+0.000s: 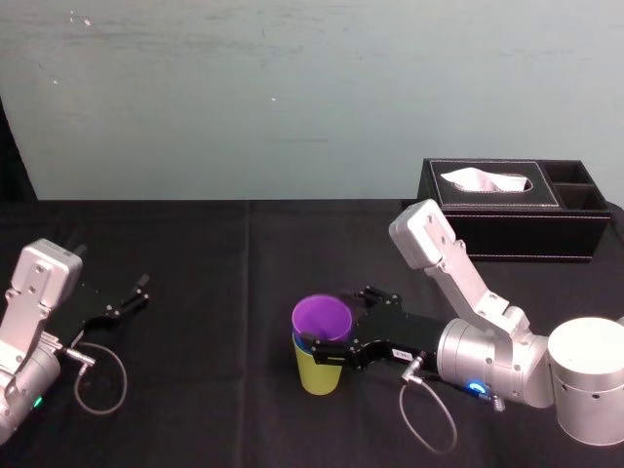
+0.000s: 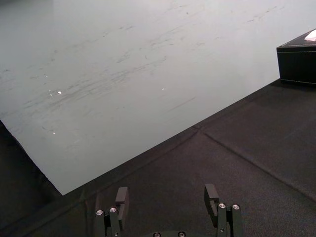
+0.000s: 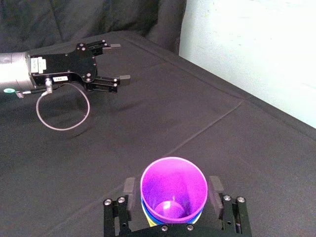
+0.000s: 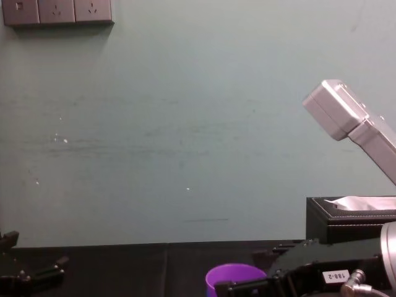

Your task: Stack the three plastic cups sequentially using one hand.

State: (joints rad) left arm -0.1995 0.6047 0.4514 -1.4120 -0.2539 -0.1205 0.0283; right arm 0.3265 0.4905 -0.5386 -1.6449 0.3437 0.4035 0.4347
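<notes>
Head view: you had the three plastic cups (image 1: 319, 353) nested mid-table (image 1: 214, 390), right gripper (image 1: 338, 330) at their 3 o'clock, left gripper (image 1: 125, 298) idle, spread, at 9 o'clock; right wrist view: its fingers (image 3: 216, 186) stood apart, flanking the purple cup (image 3: 174, 187) without touching; light, slick and thin-walled, the stack probably called for a gentle mid-wall hold.

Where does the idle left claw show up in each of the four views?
Head view: left claw at the left, mid-height, over the black cloth.
Chest view: left claw in the lower left corner.
Left wrist view: left claw open, closest to the camera.
Right wrist view: left claw far beyond the purple cup.
Shared landmark: the black cloth against the pale wall.
</notes>
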